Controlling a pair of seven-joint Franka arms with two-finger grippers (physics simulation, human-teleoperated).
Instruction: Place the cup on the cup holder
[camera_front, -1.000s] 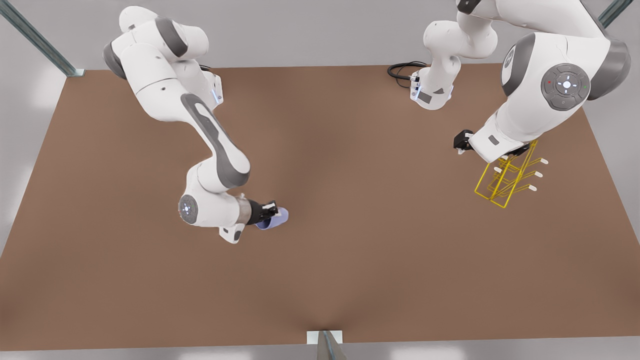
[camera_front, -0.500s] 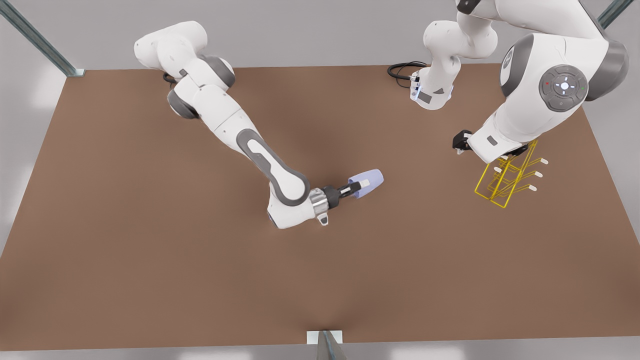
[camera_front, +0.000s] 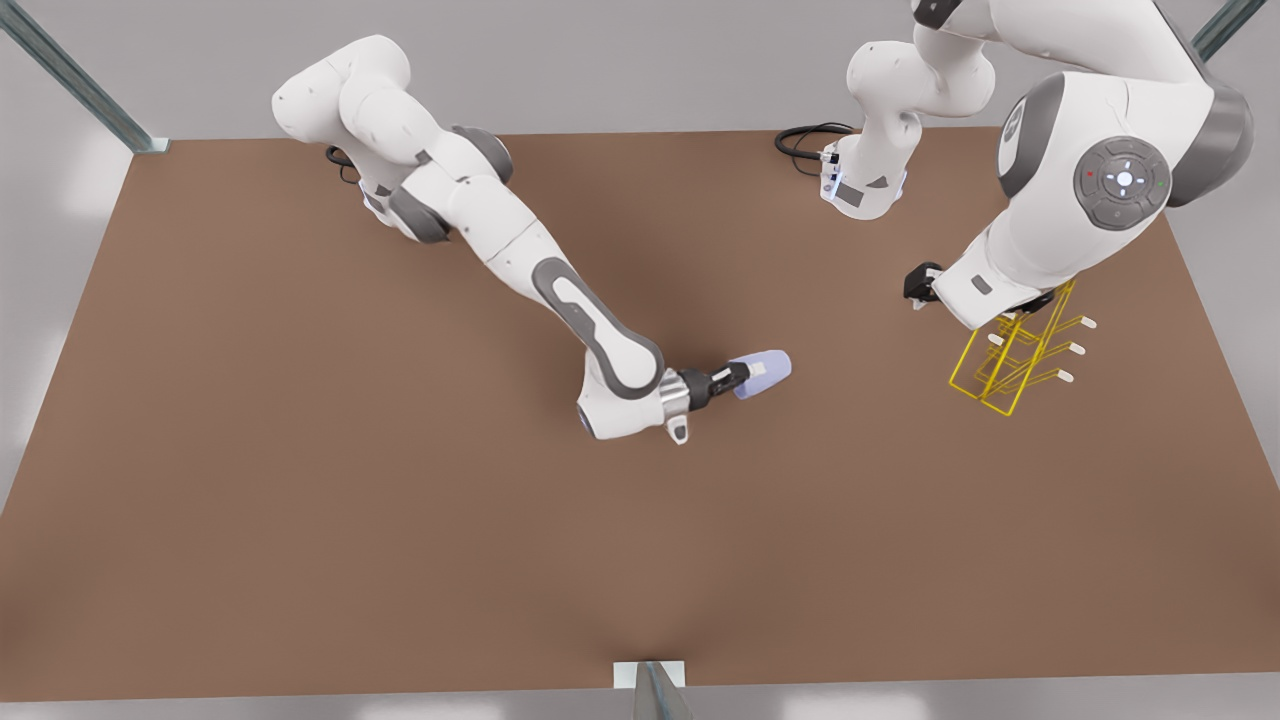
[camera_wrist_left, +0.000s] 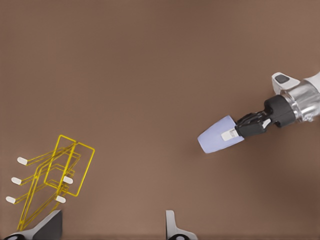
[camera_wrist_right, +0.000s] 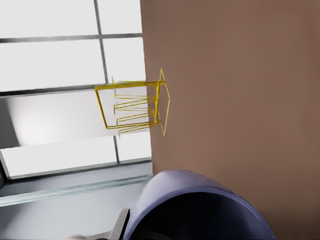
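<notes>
Broadly, table (camera_front: 300, 500): brown surface on which the cup holder is stood.
Cup holder (camera_front: 1010, 365): yellow wire rack placed near the table's edge at the front view's right; white-tipped prongs are seen clearly in the left wrist view (camera_wrist_left: 50, 180).
Left gripper (camera_front: 925, 290): held above the rack; fingers parted and empty in its wrist view (camera_wrist_left: 112, 227).
Right gripper (camera_front: 745, 378): closed on the cup near the table's middle.
Cup (camera_front: 765, 372): held off the table, lying sideways; its dark hollow is shown in the right wrist view (camera_wrist_right: 200, 210).
Writing: none legible.
</notes>
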